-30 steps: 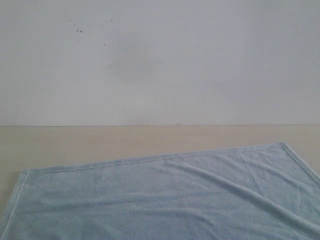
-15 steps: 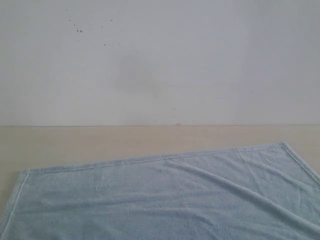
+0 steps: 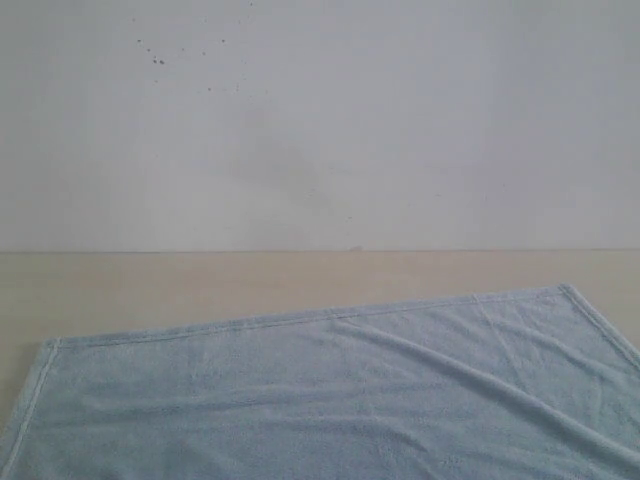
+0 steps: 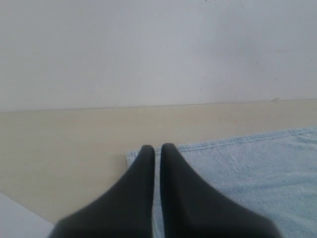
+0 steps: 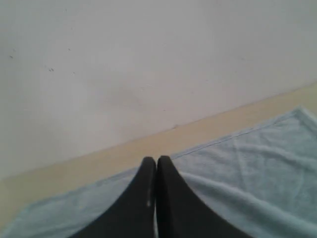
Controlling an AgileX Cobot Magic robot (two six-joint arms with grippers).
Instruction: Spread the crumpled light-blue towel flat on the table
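towel (image 3: pixel 330 400) lying opened out on the table (image 3: pixel 200 285). its hemmed far edge slants from the left corner up to the right corner, and a few soft creases cross its right half. a strip of bare table separates the far hem from the speckled wall (image 3: pixel 420 120). left gripper (image 4: pixel 156 148): dark fingers drawn nearly together with only a thin slit between them, nothing clamped, tips seen above a towel corner. right gripper (image 5: pixel 156 161): fingers pressed together, empty, seen above the towel's far hem.
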